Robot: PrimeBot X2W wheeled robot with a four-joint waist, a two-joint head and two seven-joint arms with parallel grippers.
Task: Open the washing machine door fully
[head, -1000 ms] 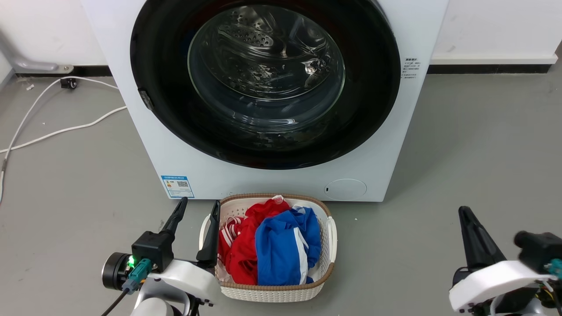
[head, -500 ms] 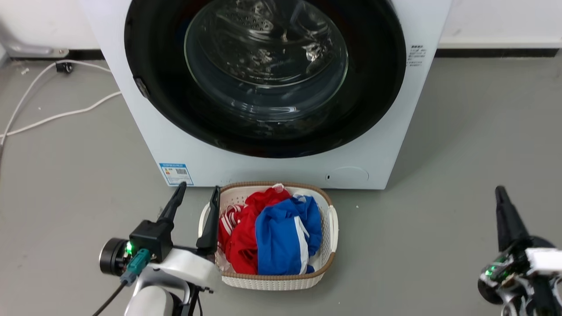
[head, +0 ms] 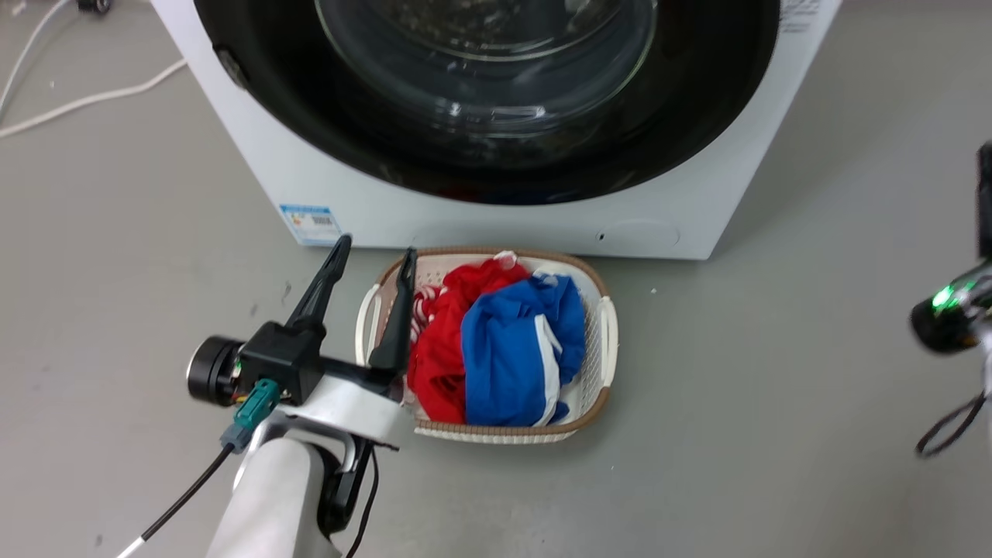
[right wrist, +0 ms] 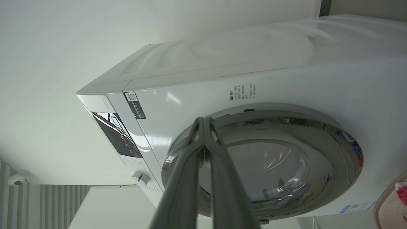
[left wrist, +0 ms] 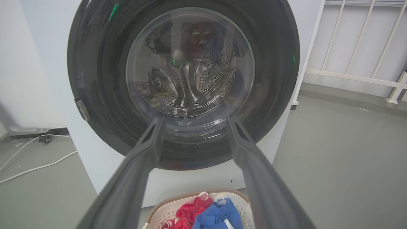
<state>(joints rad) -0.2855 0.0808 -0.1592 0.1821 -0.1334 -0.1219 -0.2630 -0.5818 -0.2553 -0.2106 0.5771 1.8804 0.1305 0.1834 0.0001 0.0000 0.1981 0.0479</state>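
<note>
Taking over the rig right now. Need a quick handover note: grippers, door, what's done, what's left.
Left gripper: open, empty, pointing at the washing machine door, not touching it.
Right gripper: shut, empty, off to the side, clear of the white machine.
Door: looks shut against the machine. Laundry basket sits on the floor right in front.
Done: nothing on the door yet.
Left: catch the door's edge, pull, swing it fully open.

Washing machine door [head: 697,116]: upper part cut off at the head view's top edge. Right gripper [head: 985,198]: blurred, cropped at the right edge. Blue label [head: 311,223] low on the white machine [head: 542,225]: print too small to read.
</note>
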